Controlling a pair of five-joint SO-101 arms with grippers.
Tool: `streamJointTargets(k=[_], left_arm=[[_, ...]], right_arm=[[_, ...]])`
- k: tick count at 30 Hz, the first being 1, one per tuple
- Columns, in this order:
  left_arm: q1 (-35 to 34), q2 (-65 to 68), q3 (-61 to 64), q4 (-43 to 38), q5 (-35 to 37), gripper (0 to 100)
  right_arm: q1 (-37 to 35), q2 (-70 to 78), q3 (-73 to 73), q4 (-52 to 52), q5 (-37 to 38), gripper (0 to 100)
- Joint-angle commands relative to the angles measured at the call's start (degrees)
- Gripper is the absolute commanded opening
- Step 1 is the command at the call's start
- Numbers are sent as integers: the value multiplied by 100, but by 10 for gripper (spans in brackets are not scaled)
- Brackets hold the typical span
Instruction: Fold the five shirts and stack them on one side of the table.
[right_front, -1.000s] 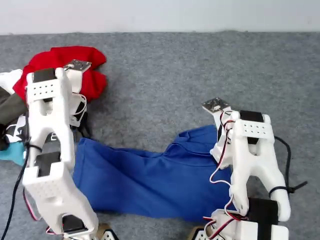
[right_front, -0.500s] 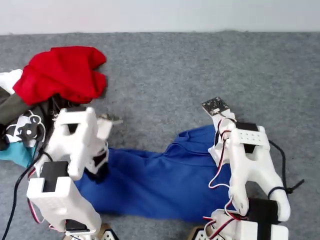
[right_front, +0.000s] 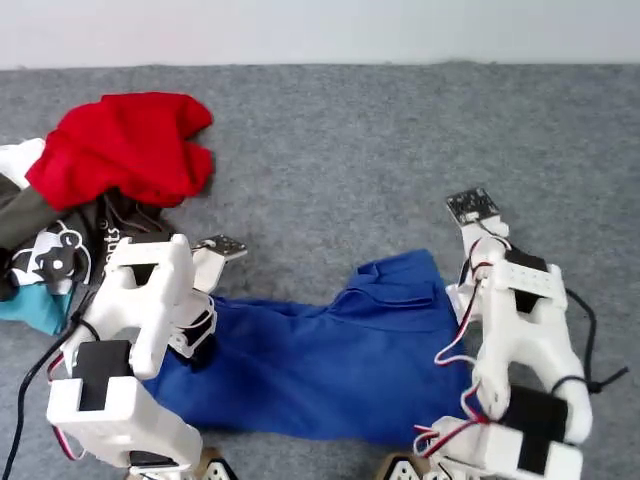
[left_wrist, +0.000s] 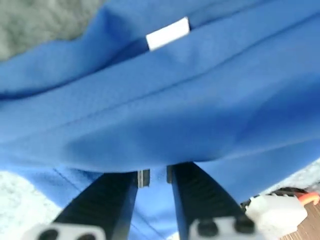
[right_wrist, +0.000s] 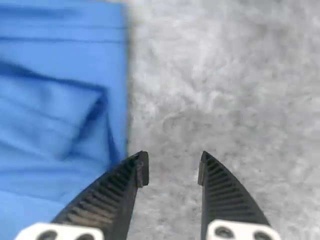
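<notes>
Left arm (right_front: 140, 300) swung from red shirt (right_front: 125, 145) to blue shirt (right_front: 320, 360) | left jaws rest shut on it | right jaws apart over table (right_wrist: 225, 75)

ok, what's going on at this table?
Both arms are working on the crumpled blue cotton shirt lying on the grey carpeted table. The left gripper is resting shut on the cloth at one end. The right gripper is open over bare table beside the shirt's other edge. The red shirt and other unfolded clothes sit heaped at a far corner. Nothing looks fully folded yet.
</notes>
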Motion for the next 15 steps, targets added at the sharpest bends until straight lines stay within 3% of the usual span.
streamJointTargets(k=[1, 6, 15], left_arm=[[0, 9, 233, -185, -79, 73], [0, 9, 233, -185, -79, 73], [0, 9, 242, -193, -79, 73]], right_arm=[[119, 338, -53, -233, 9, 173], [127, 426, -290, -189, -26, 173], [-558, -1095, -1081, 1965, -35, 173]])
